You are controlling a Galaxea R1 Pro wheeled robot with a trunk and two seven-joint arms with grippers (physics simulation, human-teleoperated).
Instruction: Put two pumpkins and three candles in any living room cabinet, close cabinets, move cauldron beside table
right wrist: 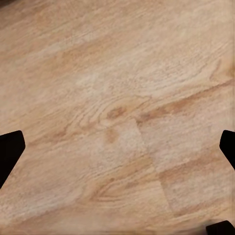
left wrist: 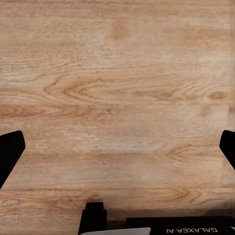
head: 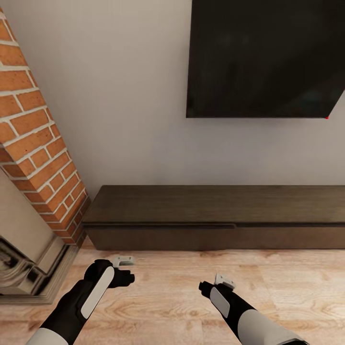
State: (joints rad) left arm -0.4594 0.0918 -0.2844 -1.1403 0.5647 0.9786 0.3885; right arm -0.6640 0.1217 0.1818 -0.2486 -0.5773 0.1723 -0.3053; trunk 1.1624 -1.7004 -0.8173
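Note:
The cabinet [head: 215,215], a long low dark brown TV unit, stands against the wall ahead of me. Its flat fronts look shut, though the left half's top lip sits slightly proud. Both arms hang low over the wood floor in front of it. My left gripper [head: 125,270] is open, and the left wrist view has its black fingertips [left wrist: 10,152] far apart with bare floor between them. My right gripper [head: 215,283] is open too, its fingertips [right wrist: 10,149] wide apart over floorboards. The pumpkins, candles, cauldron and table are out of view.
A brick fireplace column [head: 33,143] with a stone hearth [head: 28,268] stands close on the left. A large black TV [head: 263,57] hangs on the pale wall above the unit. Wood floor [head: 172,297] lies between me and the unit.

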